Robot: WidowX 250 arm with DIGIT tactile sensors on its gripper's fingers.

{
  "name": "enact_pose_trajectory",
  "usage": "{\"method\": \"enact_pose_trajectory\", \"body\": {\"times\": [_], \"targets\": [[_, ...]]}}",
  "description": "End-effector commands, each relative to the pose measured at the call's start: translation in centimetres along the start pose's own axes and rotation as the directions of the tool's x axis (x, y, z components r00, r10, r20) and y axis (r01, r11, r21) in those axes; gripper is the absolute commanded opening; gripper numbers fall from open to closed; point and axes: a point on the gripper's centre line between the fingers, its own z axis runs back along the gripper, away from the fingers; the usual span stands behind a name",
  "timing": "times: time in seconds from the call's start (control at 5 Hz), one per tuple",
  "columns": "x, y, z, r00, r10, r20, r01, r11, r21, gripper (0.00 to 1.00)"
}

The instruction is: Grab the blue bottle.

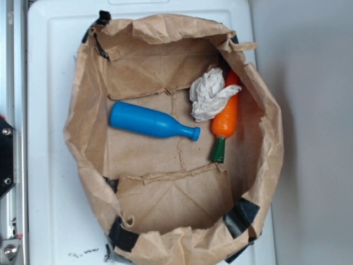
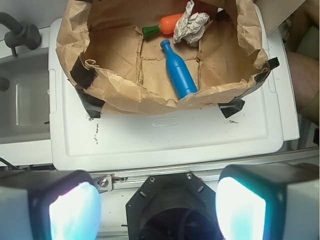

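Nearest in the wrist view, the gripper hangs over the bench edge, jaws spread wide and holding nothing. Farther on, a white lid carries an open brown paper bag. The blue bottle lies flat on the bag's floor, ahead of the jaws and slightly right, long axis running roughly near to far, cap pointing away. Beyond it lie crumpled white paper and an orange toy carrot.

Bright, even light; blurred foreground glare.
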Motion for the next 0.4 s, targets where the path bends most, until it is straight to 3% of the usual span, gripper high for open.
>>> {"method": "enact_pose_trajectory", "body": {"times": [0.0, 0.2], "targets": [[0.0, 0.0, 0.0, 1.000, 0.000, 0.000, 0.000, 1.000, 0.000, 1.00], [2.0, 0.7, -1.3, 1.000, 0.013, -0.022, -0.013, 1.000, 0.003, 1.00]]}}
